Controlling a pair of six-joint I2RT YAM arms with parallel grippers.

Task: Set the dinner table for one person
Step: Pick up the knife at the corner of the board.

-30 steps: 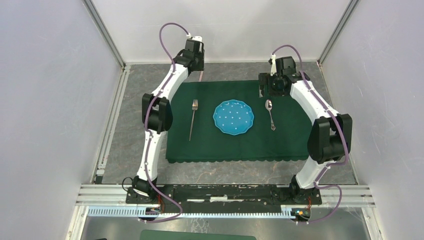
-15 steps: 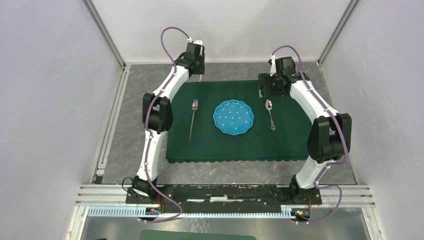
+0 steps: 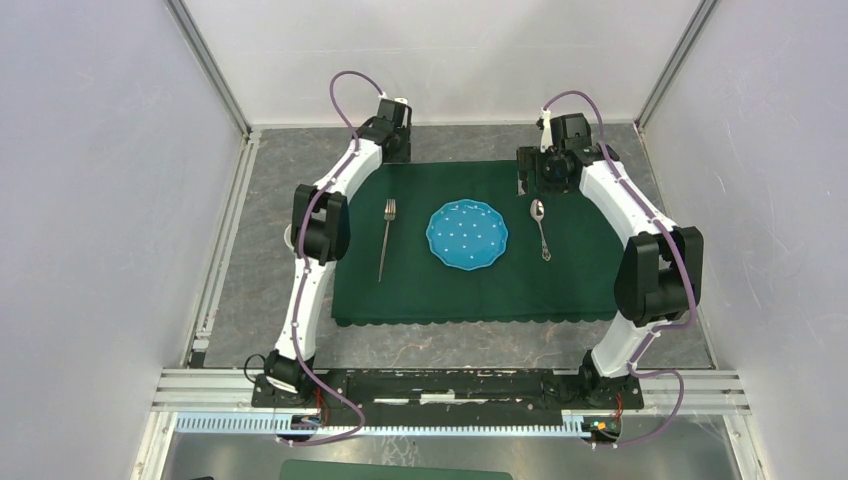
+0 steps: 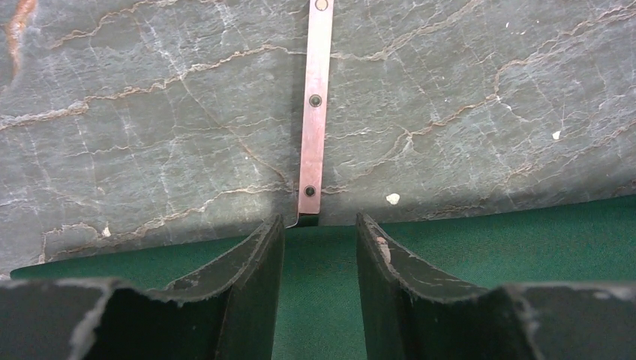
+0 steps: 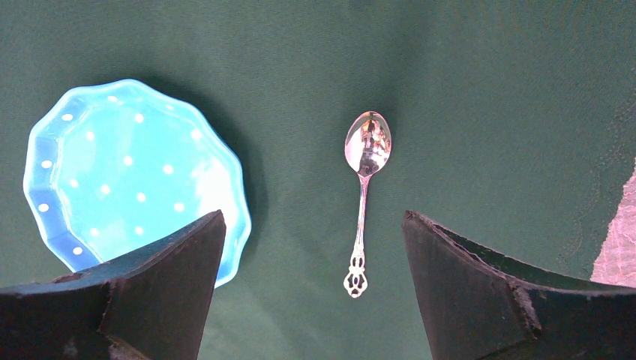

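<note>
Dinner table (image 3: 450, 348): one plate (image 3: 467, 235), fork (image 3: 386, 240), spoon (image 3: 541, 228)

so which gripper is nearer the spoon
Right. The right gripper hangs just beyond the spoon's bowl; the left gripper is at the cloth's far edge, across the plate and fork.

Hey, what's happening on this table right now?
A robot is setting the dinner table. On the green cloth lie a blue plate, a fork to its left and a spoon to its right. The right gripper hangs open over the spoon; the left gripper, open and empty, points at a copper-coloured strip.
</note>
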